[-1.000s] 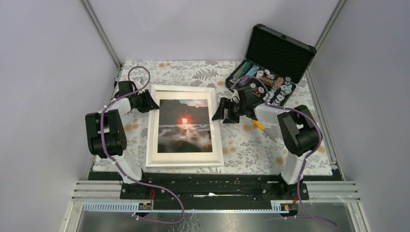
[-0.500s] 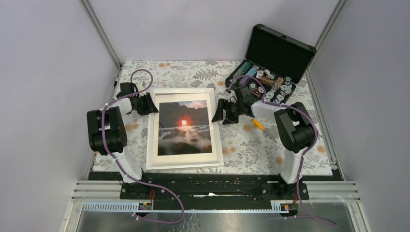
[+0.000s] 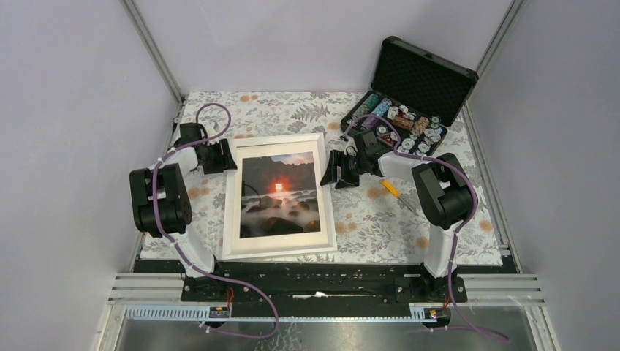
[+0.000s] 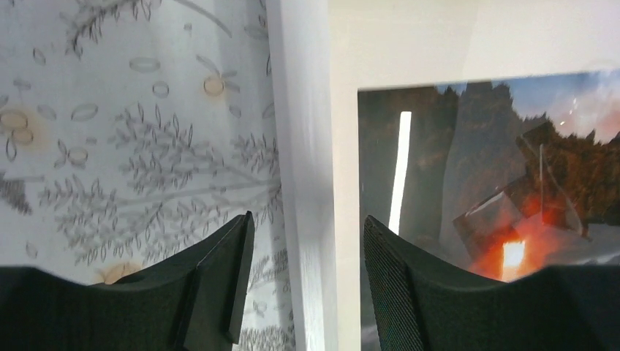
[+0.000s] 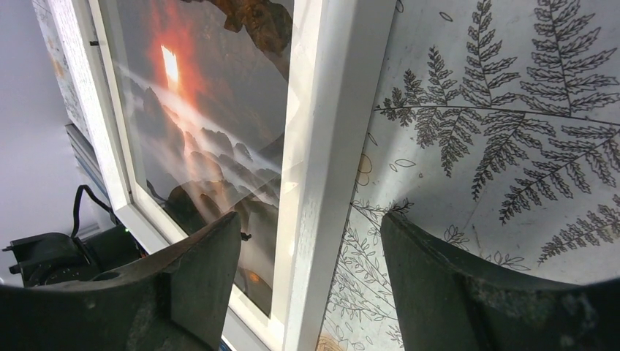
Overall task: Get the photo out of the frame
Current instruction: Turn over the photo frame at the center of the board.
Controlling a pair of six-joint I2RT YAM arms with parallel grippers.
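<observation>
The frame point(image 3: 278, 244) lies flat and face up in the middle of a fern-print cloth point(image 3: 292, 110). The photo point(image 3: 281, 196) sits inside it, behind a white mat and glossy glazing. The left gripper point(image 3: 223, 156) is at the frame's 10 o'clock, by the far end of the left rail. The right gripper point(image 3: 330, 170) is at its 2 o'clock, by the right rail. Each points inward at the frame.

In the left wrist view, the left gripper point(image 4: 307, 221) has its jaws apart. The frame's point(image 4: 303, 146) white rail runs from 12 to 6 o'clock through the gap. One finger point(image 4: 219, 281) is over the cloth outside the rail. The other finger point(image 4: 398, 285) is on the inner side, at the edge of the photo point(image 4: 504, 161). Space shows on both sides of the rail, so neither pad presses on it. Whether the tips touch the cloth or the glazing cannot be told.

In the right wrist view, the right gripper point(image 5: 311, 219) also has its jaws wide apart. The frame's point(image 5: 333, 124) rail passes between them from 12 to 6 o'clock. One finger point(image 5: 197, 285) is over the photo point(image 5: 205, 110). The other finger point(image 5: 446, 285) is over the cloth, clear of the rail.

An open case point(image 3: 409, 102) of chips stands at the cloth's 1 o'clock. A small yellow-handled tool point(image 3: 391, 188) lies at the right gripper's 4 o'clock.
</observation>
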